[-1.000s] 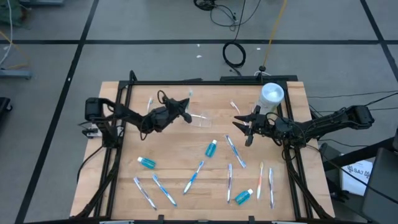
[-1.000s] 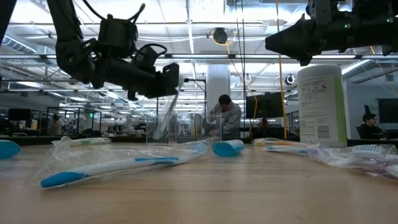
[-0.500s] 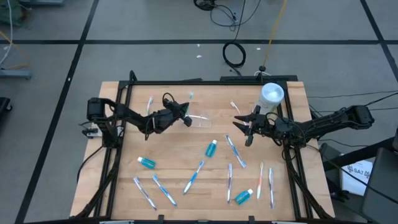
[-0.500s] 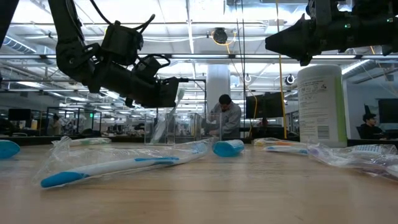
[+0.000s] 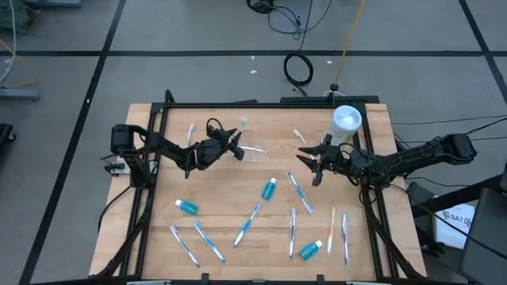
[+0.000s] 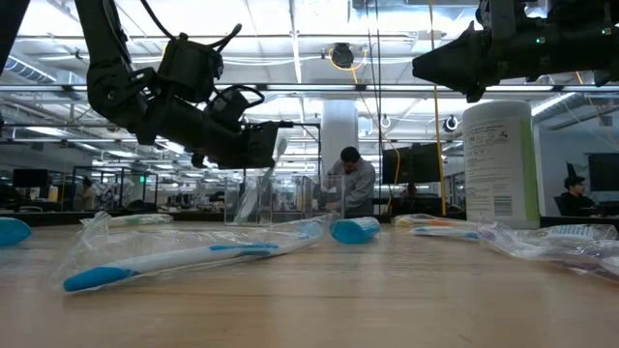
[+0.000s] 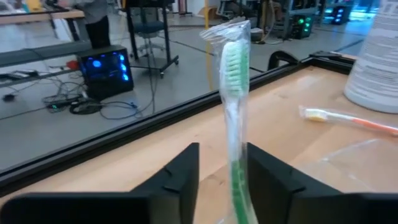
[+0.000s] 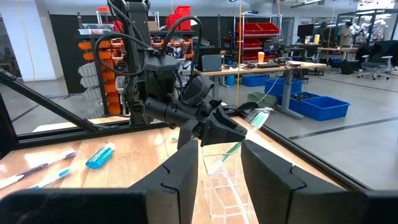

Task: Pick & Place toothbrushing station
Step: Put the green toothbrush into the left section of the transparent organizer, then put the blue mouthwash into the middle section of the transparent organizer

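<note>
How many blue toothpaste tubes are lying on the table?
3 toothpaste tubes: one on the table's left side, one near the middle, one at the right near the front edge, among wrapped toothbrushes. Clutter could hide another.

Two dark jointed arms, black cables looped along the left arm (image 6: 145,87), blocky black two-fingered tools

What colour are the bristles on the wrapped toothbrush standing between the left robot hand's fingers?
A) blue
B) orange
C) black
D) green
D: in the left wrist view, the clear-wrapped toothbrush standing upright between the left gripper's dark fingers has green bristles.
</note>
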